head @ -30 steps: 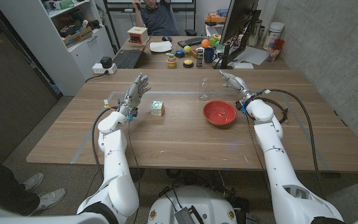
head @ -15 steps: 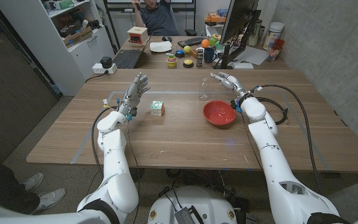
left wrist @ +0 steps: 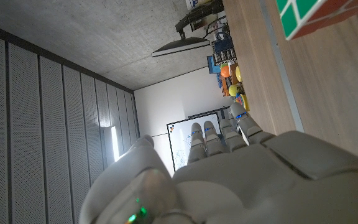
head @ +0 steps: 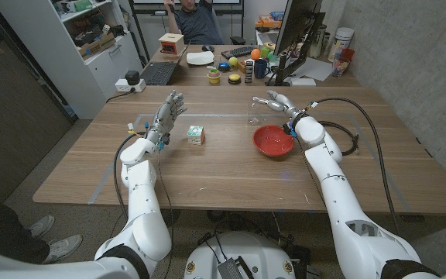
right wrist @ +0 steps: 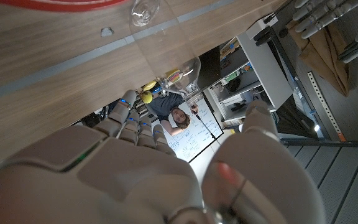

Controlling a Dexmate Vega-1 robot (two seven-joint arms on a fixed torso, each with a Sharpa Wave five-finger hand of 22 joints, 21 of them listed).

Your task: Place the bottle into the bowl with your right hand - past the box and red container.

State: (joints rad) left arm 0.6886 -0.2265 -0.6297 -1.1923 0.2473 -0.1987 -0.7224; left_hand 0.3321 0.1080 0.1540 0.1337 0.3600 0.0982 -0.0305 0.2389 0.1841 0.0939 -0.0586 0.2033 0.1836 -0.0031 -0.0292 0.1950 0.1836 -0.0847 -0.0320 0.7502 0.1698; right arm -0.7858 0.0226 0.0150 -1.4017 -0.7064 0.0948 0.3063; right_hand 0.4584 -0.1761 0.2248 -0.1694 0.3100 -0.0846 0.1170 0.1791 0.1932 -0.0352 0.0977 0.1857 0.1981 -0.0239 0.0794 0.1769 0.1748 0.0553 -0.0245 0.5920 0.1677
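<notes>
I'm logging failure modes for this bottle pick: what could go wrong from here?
1. The clear bottle stands upright and looks light; the right hand, fingers apart just beside it, might tip it before closing.
2. The red bowl sits close in front of the bottle, so a knocked bottle could roll off past its rim.

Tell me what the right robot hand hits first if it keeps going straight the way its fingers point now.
Most likely the clear bottle: the right robot hand is open, its fingers reaching toward the bottle's upper part from beside it. Depth is uncertain; it might pass just behind.
</notes>
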